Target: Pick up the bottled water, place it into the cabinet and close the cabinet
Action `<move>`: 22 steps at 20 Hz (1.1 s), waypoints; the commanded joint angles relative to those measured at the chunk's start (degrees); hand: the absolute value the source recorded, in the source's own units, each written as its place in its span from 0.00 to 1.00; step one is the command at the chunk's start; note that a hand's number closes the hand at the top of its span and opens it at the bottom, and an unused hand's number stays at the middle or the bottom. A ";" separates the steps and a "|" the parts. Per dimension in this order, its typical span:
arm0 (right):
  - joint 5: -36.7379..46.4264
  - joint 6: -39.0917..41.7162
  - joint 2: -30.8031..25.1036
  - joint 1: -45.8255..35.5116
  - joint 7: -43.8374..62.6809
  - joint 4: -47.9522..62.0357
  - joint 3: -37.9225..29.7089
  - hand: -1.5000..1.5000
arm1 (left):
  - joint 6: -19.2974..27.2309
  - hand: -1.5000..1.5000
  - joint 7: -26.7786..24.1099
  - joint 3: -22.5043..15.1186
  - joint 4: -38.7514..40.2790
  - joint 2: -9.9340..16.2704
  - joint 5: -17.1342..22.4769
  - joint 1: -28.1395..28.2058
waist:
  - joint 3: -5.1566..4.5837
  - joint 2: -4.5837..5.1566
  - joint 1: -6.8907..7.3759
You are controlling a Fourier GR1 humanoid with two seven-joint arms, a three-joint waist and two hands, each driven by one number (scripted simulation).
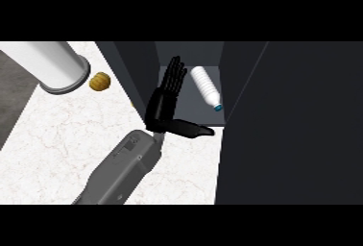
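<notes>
At the upper left of the frame, a white cylinder stands on the marble counter, with a small golden-brown object just beside it to the right; neither is part of your job. Moving toward centre, one grey forearm rises from the lower edge, and its black hand is held flat, fingers straight and pressed together, thumb stuck out to the right, holding nothing. You cannot tell from this view which arm it is, though its thumb on the right suggests your left. Right of the fingers, the bottled water lies on its side inside the cabinet, blue cap toward the lower right, apart from the hand. The dark cabinet door fills the right of the frame and stands open. Judged from this, placing is done and closing is the step in hand: you need to draw the hand out, get behind the door and swing it shut.
</notes>
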 commanded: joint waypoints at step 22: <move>14.31 13.45 -15.70 2.29 -0.61 -14.66 8.90 1.00 | -5.33 0.00 6.87 1.68 -43.24 21.97 4.46 38.04 | -0.14 -0.12 0.32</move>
